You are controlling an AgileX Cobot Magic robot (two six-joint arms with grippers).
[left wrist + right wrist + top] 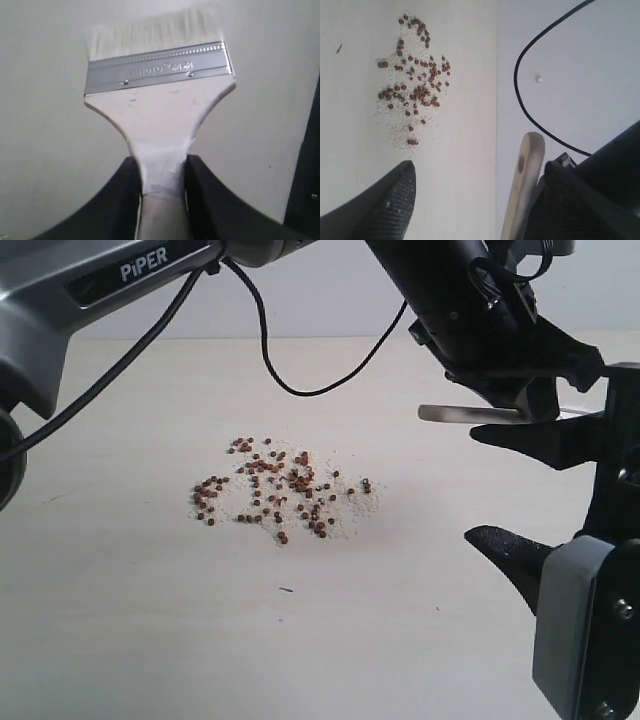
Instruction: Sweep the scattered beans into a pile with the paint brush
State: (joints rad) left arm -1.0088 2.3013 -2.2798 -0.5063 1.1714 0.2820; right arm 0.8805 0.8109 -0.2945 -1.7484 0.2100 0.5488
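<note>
Nearest, the black right gripper (485, 485) gapes wide and empty. The left gripper (162, 172) clamps the flat, pale-wood, cream-bristled paint brush (160, 107) beside the scattered reddish-brown beans (275, 490), seemingly poised for a handover.

Exterior and right wrist views both overlook the beans (279, 492).

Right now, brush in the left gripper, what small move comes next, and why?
I'd likely keep the paint brush up and line it up with the open right gripper, to hand it over. The left gripper is shut on its handle, yet the left wrist view shows no beans near it, and they lie spread, not piled.
</note>
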